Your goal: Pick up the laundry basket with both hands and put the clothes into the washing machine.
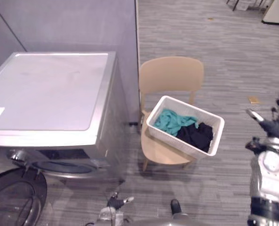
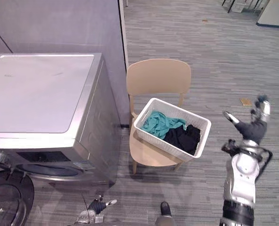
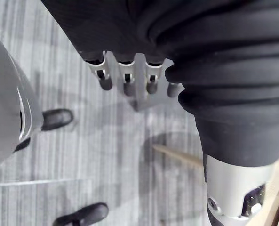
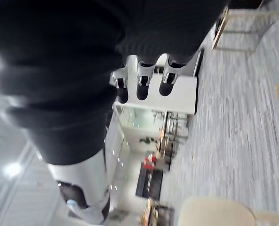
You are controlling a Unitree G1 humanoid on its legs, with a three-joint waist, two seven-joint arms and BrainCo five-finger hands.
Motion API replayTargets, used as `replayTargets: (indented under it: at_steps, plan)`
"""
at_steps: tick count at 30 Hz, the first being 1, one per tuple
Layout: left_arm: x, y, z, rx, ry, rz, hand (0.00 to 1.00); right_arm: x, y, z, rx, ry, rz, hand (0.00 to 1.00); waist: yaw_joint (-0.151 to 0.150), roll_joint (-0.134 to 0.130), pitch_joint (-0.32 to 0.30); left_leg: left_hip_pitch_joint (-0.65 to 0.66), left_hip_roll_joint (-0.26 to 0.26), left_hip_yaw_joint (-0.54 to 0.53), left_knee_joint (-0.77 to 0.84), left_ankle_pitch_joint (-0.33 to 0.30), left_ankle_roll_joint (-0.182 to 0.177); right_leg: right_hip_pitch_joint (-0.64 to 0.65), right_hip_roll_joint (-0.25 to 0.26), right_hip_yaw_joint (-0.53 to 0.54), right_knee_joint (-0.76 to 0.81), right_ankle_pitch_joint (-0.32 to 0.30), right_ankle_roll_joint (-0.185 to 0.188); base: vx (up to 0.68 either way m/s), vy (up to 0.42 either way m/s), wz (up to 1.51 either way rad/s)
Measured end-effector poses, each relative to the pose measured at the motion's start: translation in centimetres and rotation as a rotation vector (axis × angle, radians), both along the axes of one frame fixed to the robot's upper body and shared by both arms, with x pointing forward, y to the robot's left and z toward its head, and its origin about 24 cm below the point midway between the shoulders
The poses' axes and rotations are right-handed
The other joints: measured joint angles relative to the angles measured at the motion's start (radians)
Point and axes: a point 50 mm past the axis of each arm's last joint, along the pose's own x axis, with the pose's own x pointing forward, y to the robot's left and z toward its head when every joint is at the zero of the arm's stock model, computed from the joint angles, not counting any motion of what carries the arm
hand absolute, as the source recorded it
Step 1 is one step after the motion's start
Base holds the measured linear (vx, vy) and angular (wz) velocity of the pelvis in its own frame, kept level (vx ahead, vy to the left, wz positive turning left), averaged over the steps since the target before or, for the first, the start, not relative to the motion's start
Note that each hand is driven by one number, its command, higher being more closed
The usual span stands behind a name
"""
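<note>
White laundry basket (image 1: 174,140) is sitting on the chair (image 1: 171,75) just beside the washing machine (image 1: 50,89), with teal and black clothes (image 1: 174,123) lying inside. The machine's door (image 1: 12,197) is hanging open. The right hand (image 1: 275,126) is hovering apart from the basket, fingers spread, gripping nothing. The left hand (image 1: 115,202) is hanging low by the machine, fingers relaxed, empty.

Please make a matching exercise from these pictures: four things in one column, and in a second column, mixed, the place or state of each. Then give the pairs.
1 laundry basket
2 washing machine door
3 right hand
4 teal garment

a open, low at left
b on the chair
c in the basket
d raised, empty

Pairs: 1-b, 2-a, 3-d, 4-c
</note>
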Motion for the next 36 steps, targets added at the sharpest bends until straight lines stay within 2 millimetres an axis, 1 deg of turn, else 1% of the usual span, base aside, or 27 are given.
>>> replayTargets:
  at_steps: [1, 2, 3, 4, 5, 6, 7, 8, 10, 12, 14, 15, 17, 18, 19, 21, 25, 26, 27, 28, 31, 33, 34, 36]
  plan:
    - [0.7, -0.2, 0.2, -0.001, -0.02, -0.013, 0.0, 1.4, 0.4, 0.6, -0.012, 0.0, 0.034, 0.0, 0.007, 0.001, 0.028, -0.024, -0.001, -0.017, 0.019, 0.002, 0.001, -0.01, -0.005, -0.016, 0.001, 0.003, 0.0, -0.14, -0.023, 0.34]
    - [0.9, -0.2, 0.3, -0.001, -0.027, -0.015, 0.0, 2.0, 0.6, 1.0, -0.011, -0.002, 0.048, 0.0, 0.01, 0.001, 0.041, -0.039, -0.001, -0.023, 0.027, 0.006, 0.001, -0.02, -0.007, -0.022, 0.005, 0.003, 0.0, -0.13, -0.037, 0.35]
    - [1.3, -0.4, 0.5, 0.0, -0.036, -0.024, 0.0, 3.2, 0.8, 1.5, -0.008, -0.007, 0.062, 0.0, 0.025, 0.002, 0.064, -0.061, -0.001, -0.032, 0.031, 0.015, -0.003, -0.041, -0.007, -0.023, 0.016, 0.003, 0.0, -0.13, -0.044, 0.24]
    - [1.4, -0.4, 0.5, 0.0, -0.039, -0.027, 0.0, 3.7, 0.9, 1.8, -0.007, -0.004, 0.067, 0.0, 0.03, 0.005, 0.077, -0.07, -0.001, -0.038, 0.033, 0.018, -0.004, -0.047, -0.007, -0.025, 0.019, 0.004, -0.001, -0.14, -0.052, 0.31]
    - [1.9, -0.5, 0.8, -0.006, -0.065, -0.027, 0.0, 4.7, 0.8, 2.2, -0.005, 0.007, 0.067, 0.0, 0.044, 0.014, 0.095, -0.095, 0.0, -0.047, 0.045, 0.022, -0.005, -0.062, -0.008, -0.035, 0.029, 0.004, -0.002, -0.1, -0.038, 0.22]
    - [2.2, -0.6, 1.0, -0.011, -0.08, -0.024, 0.0, 5.2, 0.7, 2.4, 0.003, 0.012, 0.065, 0.0, 0.055, 0.016, 0.108, -0.1, 0.001, -0.047, 0.049, 0.023, -0.006, -0.067, -0.006, -0.037, 0.034, 0.005, -0.002, -0.13, -0.042, 0.23]
    - [2.6, -0.7, 1.2, -0.017, -0.096, -0.016, 0.0, 6.4, 1.1, 3.0, 0.011, 0.028, 0.081, 0.0, 0.058, 0.026, 0.132, -0.116, 0.001, -0.053, 0.058, 0.027, -0.007, -0.074, -0.006, -0.045, 0.035, 0.007, -0.005, -0.11, -0.032, 0.09]
    - [2.7, -0.6, 1.2, -0.02, -0.102, -0.008, 0.0, 6.8, 1.2, 3.3, 0.007, 0.032, 0.087, 0.0, 0.059, 0.029, 0.141, -0.122, 0.001, -0.054, 0.062, 0.028, -0.007, -0.08, -0.006, -0.046, 0.039, 0.007, -0.006, -0.13, -0.034, 0.07]
    - [3.5, -0.5, 1.7, -0.021, -0.14, 0.01, 0.0, 7.8, 1.8, 4.6, -0.009, 0.019, 0.109, 0.0, 0.061, 0.031, 0.176, -0.151, 0.002, -0.049, 0.073, 0.032, -0.006, -0.12, -0.005, -0.038, 0.066, 0.007, -0.006, -0.1, -0.022, -0.03]
    - [4.1, -0.5, 2.0, -0.017, -0.157, 0.025, 0.0, 8.3, 1.8, 5.1, 0.006, 0.019, 0.109, 0.0, 0.061, 0.032, 0.197, -0.177, 0.004, -0.047, 0.088, 0.032, -0.006, -0.145, -0.004, -0.031, 0.077, 0.007, -0.006, -0.07, -0.02, -0.04]
    - [4.6, -0.5, 2.2, -0.019, -0.17, 0.03, 0.0, 8.8, 1.7, 4.9, 0.02, 0.041, 0.103, 0.0, 0.069, 0.032, 0.212, -0.197, 0.006, -0.044, 0.098, 0.032, -0.006, -0.169, -0.003, -0.025, 0.09, 0.007, -0.006, -0.05, -0.018, -0.03]
    - [5.1, -0.6, 2.5, -0.021, -0.187, 0.034, 0.0, 9.0, 1.4, 4.9, 0.026, 0.06, 0.094, 0.0, 0.073, 0.033, 0.228, -0.205, 0.007, -0.044, 0.105, 0.032, -0.006, -0.177, -0.003, -0.025, 0.096, 0.007, -0.006, -0.05, -0.018, -0.01]
    - [5.7, -0.6, 2.9, -0.027, -0.215, 0.055, 0.0, 9.2, 0.9, 4.9, 0.029, 0.082, 0.08, 0.0, 0.078, 0.033, 0.241, -0.228, 0.012, -0.044, 0.118, 0.031, -0.007, -0.195, 0.001, -0.026, 0.103, 0.007, -0.006, -0.03, -0.016, 0.03]
    - [6.1, -0.6, 3.2, -0.031, -0.23, 0.061, 0.0, 9.4, 0.6, 5.4, 0.03, 0.082, 0.071, 0.0, 0.079, 0.034, 0.261, -0.237, 0.016, -0.046, 0.125, 0.031, -0.007, -0.197, 0.002, -0.029, 0.103, 0.007, -0.006, -0.03, -0.02, 0.04]
    - [6.3, -0.6, 3.3, -0.035, -0.235, 0.067, 0.0, 9.6, 0.6, 5.6, 0.034, 0.083, 0.07, 0.0, 0.08, 0.033, 0.265, -0.243, 0.018, -0.046, 0.129, 0.03, -0.007, -0.202, 0.003, -0.03, 0.104, 0.008, -0.007, -0.03, -0.022, 0.05]
    - [7.0, -0.8, 3.7, -0.054, -0.26, 0.085, 0.0, 10.3, 0.7, 6.7, 0.033, 0.083, 0.087, 0.0, 0.08, 0.033, 0.275, -0.276, 0.02, -0.045, 0.146, 0.03, -0.007, -0.236, 0.004, -0.029, 0.121, 0.008, -0.007, -0.04, -0.021, 0.01]
    - [8.4, -1.0, 4.8, -0.079, -0.323, 0.099, 0.0, 11.1, 0.5, 7.9, -0.06, 0.144, 0.116, 0.0, 0.083, 0.037, 0.294, -0.331, 0.032, -0.046, 0.189, 0.021, -0.011, -0.269, 0.004, -0.039, 0.137, 0.009, -0.008, -0.03, -0.011, 0.06]
    - [8.7, -1.0, 5.1, -0.084, -0.345, 0.105, 0.0, 11.5, 0.7, 8.2, -0.093, 0.17, 0.135, 0.0, 0.085, 0.036, 0.304, -0.342, 0.038, -0.046, 0.204, 0.017, -0.011, -0.275, 0.008, -0.043, 0.14, 0.009, -0.008, -0.02, -0.009, 0.05]
    - [9.0, -1.1, 5.3, -0.087, -0.357, 0.098, 0.0, 11.6, 0.7, 8.5, -0.127, 0.186, 0.139, 0.0, 0.088, 0.037, 0.305, -0.355, 0.039, -0.047, 0.209, 0.017, -0.011, -0.286, 0.009, -0.044, 0.144, 0.009, -0.008, -0.04, -0.013, 0.01]
    - [9.5, -1.2, 5.7, -0.092, -0.376, 0.1, 0.0, 11.8, 0.7, 9.0, -0.17, 0.207, 0.138, 0.0, 0.101, 0.037, 0.306, -0.378, 0.042, -0.047, 0.222, 0.017, -0.011, -0.307, 0.01, -0.044, 0.155, 0.009, -0.008, -0.04, -0.013, 0.03]
    - [10.4, -1.3, 6.6, -0.101, -0.427, 0.102, 0.0, 12.1, 0.6, 10.2, -0.215, 0.219, 0.123, 0.0, 0.109, 0.04, 0.322, -0.412, 0.047, -0.052, 0.237, 0.017, -0.011, -0.333, 0.014, -0.049, 0.162, 0.012, -0.012, -0.04, -0.013, 0.05]
    - [10.6, -1.2, 6.8, -0.102, -0.437, 0.124, 0.0, 12.4, 1.1, 11.0, -0.251, 0.217, 0.134, 0.0, 0.11, 0.041, 0.333, -0.429, 0.052, -0.058, 0.25, 0.016, -0.011, -0.342, 0.018, -0.053, 0.165, 0.012, -0.012, -0.03, -0.015, 0.07]
    - [10.7, -1.3, 6.9, -0.104, -0.443, 0.125, 0.0, 12.5, 1.3, 11.9, -0.293, 0.212, 0.133, 0.0, 0.114, 0.041, 0.335, -0.453, 0.054, -0.06, 0.258, 0.016, -0.01, -0.365, 0.018, -0.054, 0.173, 0.012, -0.013, -0.03, -0.006, 0.04]
    - [10.7, -1.3, 7.0, -0.104, -0.444, 0.126, 0.0, 12.5, 1.4, 13.0, -0.328, 0.205, 0.128, 0.0, 0.117, 0.041, 0.336, -0.479, 0.054, -0.061, 0.269, 0.017, -0.01, -0.389, 0.018, -0.054, 0.182, 0.012, -0.013, -0.01, -0.001, 0.02]
